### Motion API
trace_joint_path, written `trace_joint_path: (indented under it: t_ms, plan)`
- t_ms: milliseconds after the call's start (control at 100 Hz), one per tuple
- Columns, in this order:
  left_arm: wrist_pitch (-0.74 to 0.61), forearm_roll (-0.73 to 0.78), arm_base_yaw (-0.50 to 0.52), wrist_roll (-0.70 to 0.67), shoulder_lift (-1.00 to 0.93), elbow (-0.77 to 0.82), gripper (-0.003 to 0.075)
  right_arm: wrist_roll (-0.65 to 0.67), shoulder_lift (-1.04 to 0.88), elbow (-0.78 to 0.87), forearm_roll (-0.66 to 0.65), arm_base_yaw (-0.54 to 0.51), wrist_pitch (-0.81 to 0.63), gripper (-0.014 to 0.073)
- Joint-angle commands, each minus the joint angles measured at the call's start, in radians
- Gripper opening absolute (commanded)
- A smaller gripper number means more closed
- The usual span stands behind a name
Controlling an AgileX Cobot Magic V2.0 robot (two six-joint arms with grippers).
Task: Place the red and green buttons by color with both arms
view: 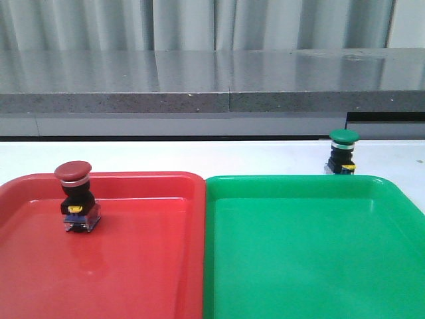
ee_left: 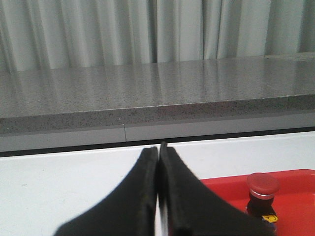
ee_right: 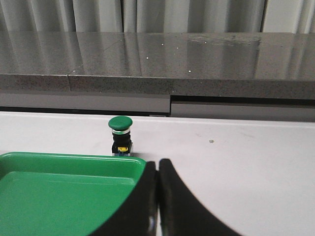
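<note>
We see the dark-red mushroom-cap push button (view: 76,197) standing upright inside the red plastic tray (view: 133,266), toward its far left part, yellow mark facing us. The green mushroom-cap push button (view: 343,152) stands upright on the white table (view: 199,156), just beyond the far rim of the green plastic tray (view: 312,252), near that tray's far right corner, not inside it. The two trays sit side by side, edges touching, red on the left and green on the right.

In the left wrist view we see the left black gripper (ee_left: 158,162) with its fingers pressed together, nothing between them, above the white table near the red tray's corner; the red button (ee_left: 262,196) is off to the side, apart from it. In the right wrist view the right black gripper (ee_right: 157,172) is also closed tight and empty, sitting by the green tray's rim (ee_right: 74,158), with the green button (ee_right: 120,136) ahead of it and not touched.

A grey speckled ledge (view: 212,86) runs behind the table.
</note>
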Motion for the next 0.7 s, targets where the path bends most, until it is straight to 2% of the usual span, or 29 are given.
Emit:
trace_joint_path:
  t_ms: [0,450,690]
  plan:
    - [-0.076,-0.001,0.003,-0.003,-0.031,0.040,-0.0019,-0.003,-0.017,-0.014,0.000,-0.007,-0.082,-0.0067]
    - [-0.076,-0.001,0.003,-0.003,-0.031,0.040,-0.0019,-0.001,-0.017,-0.022,0.008,-0.007,-0.096,-0.0067]
    - [-0.076,-0.001,0.003,-0.003,-0.031,0.040,-0.0019,0.000,-0.001,-0.200,0.018,-0.007,0.017,-0.0067]
